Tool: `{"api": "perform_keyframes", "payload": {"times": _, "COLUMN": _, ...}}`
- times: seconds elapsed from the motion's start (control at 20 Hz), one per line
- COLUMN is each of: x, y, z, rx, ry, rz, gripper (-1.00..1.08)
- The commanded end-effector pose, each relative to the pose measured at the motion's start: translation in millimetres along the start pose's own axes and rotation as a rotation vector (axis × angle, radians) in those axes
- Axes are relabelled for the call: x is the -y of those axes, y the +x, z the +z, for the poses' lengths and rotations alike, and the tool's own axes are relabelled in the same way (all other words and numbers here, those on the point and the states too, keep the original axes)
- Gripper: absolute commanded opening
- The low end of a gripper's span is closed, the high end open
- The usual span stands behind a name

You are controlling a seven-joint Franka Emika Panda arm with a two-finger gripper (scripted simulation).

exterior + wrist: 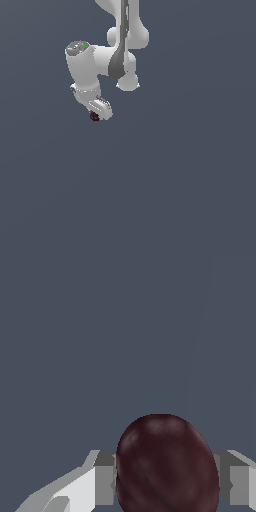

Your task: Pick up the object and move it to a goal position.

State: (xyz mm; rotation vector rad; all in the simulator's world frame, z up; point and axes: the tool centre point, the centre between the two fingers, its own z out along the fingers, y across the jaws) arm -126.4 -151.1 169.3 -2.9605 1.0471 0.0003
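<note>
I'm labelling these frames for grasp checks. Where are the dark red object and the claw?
dark red object [166, 463]: wrist view, middle of its rounded front.
dark red object [94, 116]: exterior view, the bit showing under the claw.
claw [99, 109]: exterior view, at its fingertips.

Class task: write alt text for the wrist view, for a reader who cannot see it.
A dark maroon, egg-shaped object fills the lower middle of the wrist view, sitting between the hand's grey-white fingers, one on each side of it. Everything else is a plain, flat slate-grey background.
</note>
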Motion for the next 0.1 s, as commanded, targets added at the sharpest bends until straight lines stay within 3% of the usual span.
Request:
{"api": "perform_keyframes", "payload": {"times": 0.0, "x": -5.3, "y": 1.9, "z": -4.0, "rx": 0.0, "ry": 0.0, "rz": -0.002, "gripper": -1.0}}
{"api": "perform_keyframes", "payload": {"times": 0.05, "x": -5.7, "y": 2.0, "z": -4.3, "rx": 0.0, "ry": -0.001, "rz": -0.002, "gripper": -1.0}}
